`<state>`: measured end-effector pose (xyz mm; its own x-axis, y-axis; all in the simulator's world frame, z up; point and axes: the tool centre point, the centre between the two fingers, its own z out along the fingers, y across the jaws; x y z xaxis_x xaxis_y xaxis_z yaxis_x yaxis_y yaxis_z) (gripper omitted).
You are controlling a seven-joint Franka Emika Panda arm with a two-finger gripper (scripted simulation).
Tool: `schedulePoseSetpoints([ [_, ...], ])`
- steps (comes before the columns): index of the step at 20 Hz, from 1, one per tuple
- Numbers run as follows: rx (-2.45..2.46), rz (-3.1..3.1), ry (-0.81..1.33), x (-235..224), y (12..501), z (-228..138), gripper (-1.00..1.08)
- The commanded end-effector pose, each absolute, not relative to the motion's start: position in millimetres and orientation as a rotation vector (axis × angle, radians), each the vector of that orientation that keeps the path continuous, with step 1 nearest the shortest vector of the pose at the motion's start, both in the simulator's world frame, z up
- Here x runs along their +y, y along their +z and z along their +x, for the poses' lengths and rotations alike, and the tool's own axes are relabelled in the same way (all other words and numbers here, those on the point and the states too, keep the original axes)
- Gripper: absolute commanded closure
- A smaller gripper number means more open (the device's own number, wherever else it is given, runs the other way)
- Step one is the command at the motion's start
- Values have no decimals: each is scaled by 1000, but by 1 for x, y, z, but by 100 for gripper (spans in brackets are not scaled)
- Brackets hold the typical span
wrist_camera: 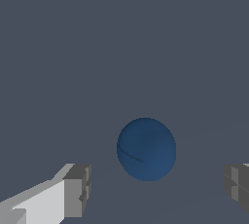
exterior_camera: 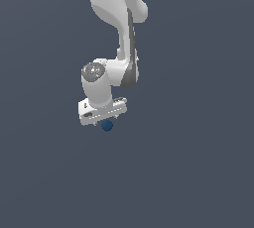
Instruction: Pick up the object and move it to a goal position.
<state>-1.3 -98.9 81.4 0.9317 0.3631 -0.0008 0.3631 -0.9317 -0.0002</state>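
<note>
The object is a small dark blue ball (exterior_camera: 107,125) on the flat grey surface. In the exterior view it shows just under the white gripper (exterior_camera: 104,122), in full view. In the wrist view the ball (wrist_camera: 146,149) lies between the two grey fingertips (wrist_camera: 78,191), nearer the middle of the gap and a little beyond them. The gripper (wrist_camera: 158,186) is open wide, with clear space on both sides of the ball. The fingers do not touch the ball.
The white arm (exterior_camera: 119,24) comes down from the top of the exterior view. A plain grey surface (exterior_camera: 198,162) lies all around. No other objects or goal marker show.
</note>
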Motion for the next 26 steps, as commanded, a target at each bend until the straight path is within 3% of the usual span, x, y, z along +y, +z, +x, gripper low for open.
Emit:
schedulePoseSetpoints([
  [1,-581,-3087,1,-99,80,-1,-92],
  [16,-587,-3086,0,-99,31,-1,-92],
  [17,-587,-3086,0,-99,31,-1,108],
  [26,-587,-3086,0,-99,31,-1,108],
])
